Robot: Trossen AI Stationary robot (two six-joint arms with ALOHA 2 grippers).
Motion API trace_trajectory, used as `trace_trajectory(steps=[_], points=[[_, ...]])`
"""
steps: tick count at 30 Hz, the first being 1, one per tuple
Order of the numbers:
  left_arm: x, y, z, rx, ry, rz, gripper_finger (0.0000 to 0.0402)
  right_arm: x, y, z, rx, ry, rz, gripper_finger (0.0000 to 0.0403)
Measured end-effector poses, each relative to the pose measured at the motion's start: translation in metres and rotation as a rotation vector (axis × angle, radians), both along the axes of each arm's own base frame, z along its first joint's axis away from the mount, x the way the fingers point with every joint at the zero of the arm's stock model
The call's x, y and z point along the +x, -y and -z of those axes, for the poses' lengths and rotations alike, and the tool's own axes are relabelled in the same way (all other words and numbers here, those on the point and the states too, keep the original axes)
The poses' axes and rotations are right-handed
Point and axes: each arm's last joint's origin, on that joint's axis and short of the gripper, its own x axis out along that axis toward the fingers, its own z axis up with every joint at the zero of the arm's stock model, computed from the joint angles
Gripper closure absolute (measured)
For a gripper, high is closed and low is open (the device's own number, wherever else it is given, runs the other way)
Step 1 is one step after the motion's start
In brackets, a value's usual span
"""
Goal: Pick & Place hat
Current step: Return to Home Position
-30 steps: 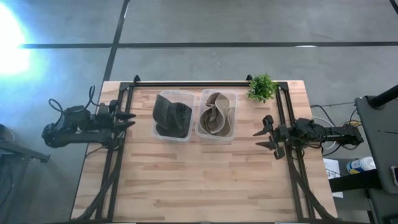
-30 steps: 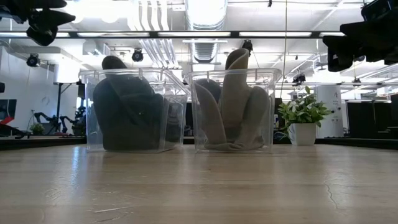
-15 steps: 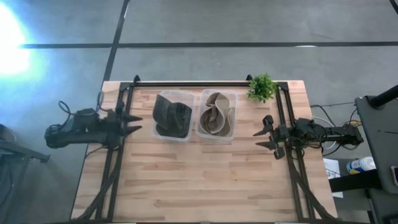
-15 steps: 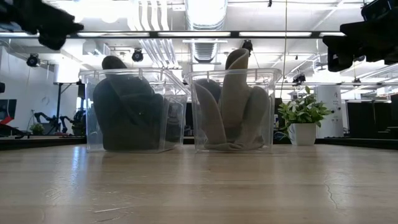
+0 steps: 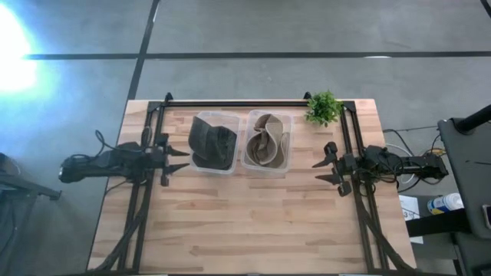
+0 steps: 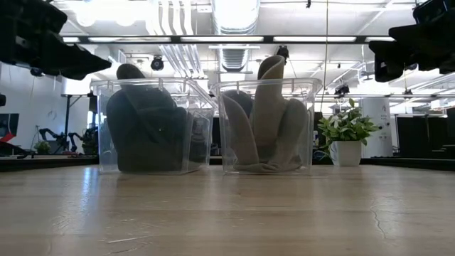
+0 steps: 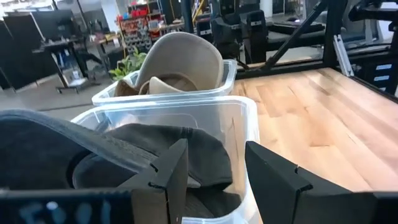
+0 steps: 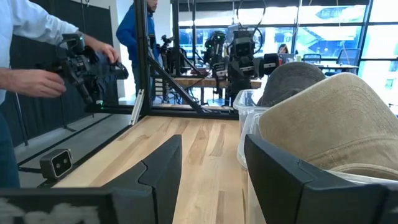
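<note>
I see the black caps (image 5: 212, 144) bunched in my left bin (image 5: 215, 172), one poking above its rim; tan caps (image 5: 267, 142) stand folded in the right bin (image 5: 266, 172), just beside it.

A pale wooden tabletop (image 5: 245, 222) fills the lower centre of the overhead frame. At upper centre two clear containers stand just beside each other, the left bin (image 5: 192, 162) and the right bin (image 5: 266, 170); a small potted plant (image 5: 323, 107) sits at upper right.
</note>
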Motion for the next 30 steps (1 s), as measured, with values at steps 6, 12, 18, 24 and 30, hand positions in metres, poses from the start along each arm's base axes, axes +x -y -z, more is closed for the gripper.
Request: trace_trajectory(steps=[6, 12, 18, 24, 30], points=[[0.003, 0.0, 0.008, 0.004, 0.015, 0.006, 0.0248, 0.0, 0.0, 0.0, 0.0, 0.0, 0.0, 0.0232], [0.004, 0.0, 0.015, 0.003, 0.01, 0.017, 0.0248, 0.0, 0.0, 0.0, 0.0, 0.0, -0.001, 0.0232], [0.007, 0.001, 0.02, 0.013, 0.032, 0.027, 0.0248, 0.0, 0.0, 0.0, 0.0, -0.001, -0.001, 0.0232], [0.008, 0.001, 0.02, 0.077, 0.056, 0.038, 0.0248, 0.0, 0.0, 0.0, 0.0, -0.001, 0.0, 0.0232], [0.01, 0.002, 0.019, 0.095, 0.106, 0.066, 0.0248, 0.0, 0.0, 0.0, 0.0, -0.001, 0.0, 0.0232]])
